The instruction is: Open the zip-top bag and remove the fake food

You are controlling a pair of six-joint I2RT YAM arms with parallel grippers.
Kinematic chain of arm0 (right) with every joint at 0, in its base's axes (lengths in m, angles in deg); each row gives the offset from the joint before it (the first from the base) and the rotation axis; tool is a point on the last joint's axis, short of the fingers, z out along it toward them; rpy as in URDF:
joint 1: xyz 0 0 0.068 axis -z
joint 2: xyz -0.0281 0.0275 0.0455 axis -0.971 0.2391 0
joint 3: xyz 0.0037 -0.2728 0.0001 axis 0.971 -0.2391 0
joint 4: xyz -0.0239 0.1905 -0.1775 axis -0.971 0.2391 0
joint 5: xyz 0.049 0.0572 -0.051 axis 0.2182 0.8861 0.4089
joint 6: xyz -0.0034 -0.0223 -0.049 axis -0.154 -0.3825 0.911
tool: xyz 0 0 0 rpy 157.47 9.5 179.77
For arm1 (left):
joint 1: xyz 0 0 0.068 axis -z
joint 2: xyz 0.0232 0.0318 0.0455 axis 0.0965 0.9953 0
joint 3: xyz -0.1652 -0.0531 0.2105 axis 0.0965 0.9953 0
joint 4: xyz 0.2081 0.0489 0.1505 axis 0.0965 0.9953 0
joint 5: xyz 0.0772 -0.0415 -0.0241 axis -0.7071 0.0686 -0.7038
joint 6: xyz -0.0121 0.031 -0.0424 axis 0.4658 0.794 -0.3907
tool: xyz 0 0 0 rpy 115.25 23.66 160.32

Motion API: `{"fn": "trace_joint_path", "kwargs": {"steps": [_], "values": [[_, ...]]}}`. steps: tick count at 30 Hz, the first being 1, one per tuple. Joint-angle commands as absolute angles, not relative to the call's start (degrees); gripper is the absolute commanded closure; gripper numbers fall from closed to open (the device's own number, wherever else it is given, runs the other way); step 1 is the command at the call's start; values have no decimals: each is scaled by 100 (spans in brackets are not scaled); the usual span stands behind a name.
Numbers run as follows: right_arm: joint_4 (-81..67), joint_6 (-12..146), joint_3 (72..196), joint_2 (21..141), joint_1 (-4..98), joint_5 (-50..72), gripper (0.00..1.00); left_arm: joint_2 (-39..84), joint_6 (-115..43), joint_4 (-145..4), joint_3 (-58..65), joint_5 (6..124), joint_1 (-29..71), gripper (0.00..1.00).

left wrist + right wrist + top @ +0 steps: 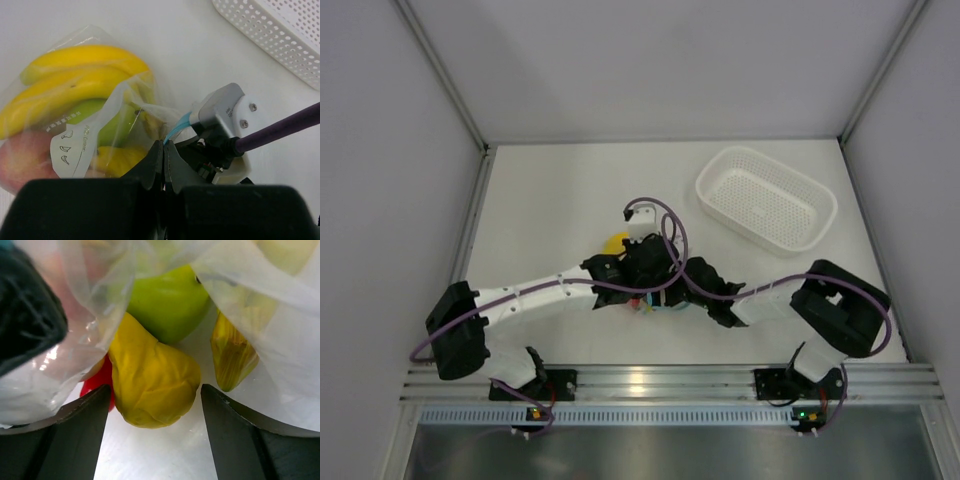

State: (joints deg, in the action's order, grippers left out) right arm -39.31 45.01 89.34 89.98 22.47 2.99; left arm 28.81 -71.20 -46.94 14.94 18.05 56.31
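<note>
The zip-top bag (pixel 82 145) lies on the table and holds the fake food: a yellow banana bunch (pixel 75 75), a green pear (pixel 95 112) and a pink piece (pixel 20 160). My left gripper (pixel 164 143) is shut on the bag's light blue zip strip (pixel 181 124). My right gripper (pixel 155 390) is open at the bag's parted mouth (pixel 250 295). Its jaws stand on either side of a yellow-orange fruit (pixel 150 375), not touching it. The green pear (pixel 167 297), a red chili (pixel 100 382) and a banana tip (pixel 232 352) lie behind. In the top view both grippers meet over the bag (pixel 645 300).
A white perforated basket (pixel 767 197) stands at the back right of the table; its corner shows in the left wrist view (pixel 280 35). The right arm's purple cable (pixel 285 130) and wrist housing (pixel 220 107) sit close to my left fingers.
</note>
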Motion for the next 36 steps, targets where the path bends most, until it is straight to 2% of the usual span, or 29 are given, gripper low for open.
{"fn": "trace_joint_path", "kwargs": {"steps": [1,4,7,8,11,20,36], "values": [[-4701,4259,9186,9437,1957,-80,25,2675,-7263,-4828,1520,1849,5643,100],[-4947,4285,9187,9614,1912,-203,30,2675,-7254,-4828,1564,1884,5643,100],[-5106,4373,9178,9623,1912,-300,46,2640,-7227,-4828,1634,1832,5642,100],[-5141,4443,9152,9596,1904,-335,55,2623,-7210,-4820,1643,1797,5634,100],[-5107,4583,9081,9368,1904,-423,62,2570,-7183,-4811,1722,1665,5625,100],[-3694,4655,8949,7989,1711,-870,64,2508,-7060,-4820,1758,1638,5441,100],[917,4601,9502,5301,1579,-1512,68,2096,-6893,-4811,1793,1454,5274,100]]}}
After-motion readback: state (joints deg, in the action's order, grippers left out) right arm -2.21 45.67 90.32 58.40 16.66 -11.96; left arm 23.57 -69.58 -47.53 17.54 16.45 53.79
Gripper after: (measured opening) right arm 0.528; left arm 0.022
